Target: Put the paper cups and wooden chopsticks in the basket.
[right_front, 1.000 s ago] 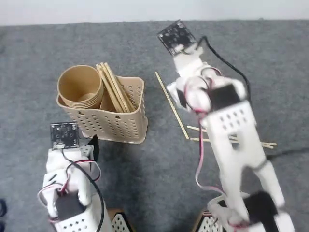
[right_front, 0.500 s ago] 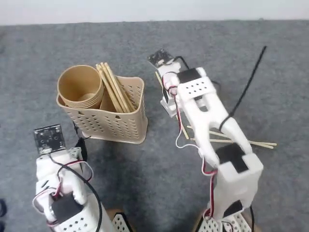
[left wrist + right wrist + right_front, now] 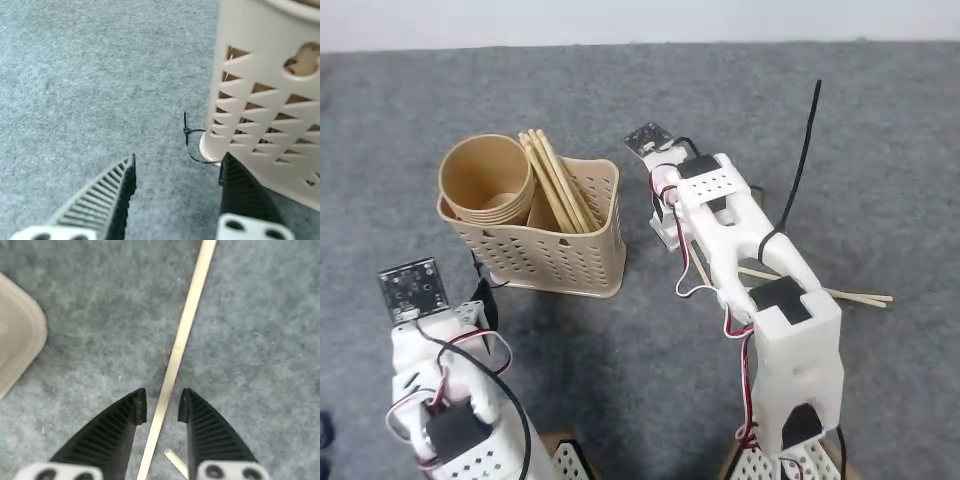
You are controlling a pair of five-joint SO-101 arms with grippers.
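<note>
Here, the left arm's fingers [image 3: 179, 165] stand wide apart and hold nothing. They hang low over the desk [image 3: 75, 65], just beside the foot of the basket [image 3: 260, 100].

The basket already holds a stack of paper cups [image 3: 485, 180] at its left end. A bundle of wooden chopsticks [image 3: 555, 180] leans beside them.

To the right of the basket, the right arm's fingers [image 3: 162, 395] are pointed down at a single loose chopstick [image 3: 187, 325] lying flat on the desk. They are parted only narrowly and grip nothing. The stick runs lengthwise through the gap, one finger on each side. It slants a little, passing closer to one finger than to the other. So the closing direction cuts across its long axis, which is what a pinch on so thin a thing needs. I judge a grasp of this stick to be the step in hand. Whether the tips are low enough to catch it cannot be told.

The blunt end of another stick [image 3: 175, 460] lies close under the fingers and might be nipped along with it. Farther right, more chopsticks [image 3: 860, 296] lie on the desk beyond the right arm, well apart from the basket. The right arm is plainly the nearer one to them.
</note>
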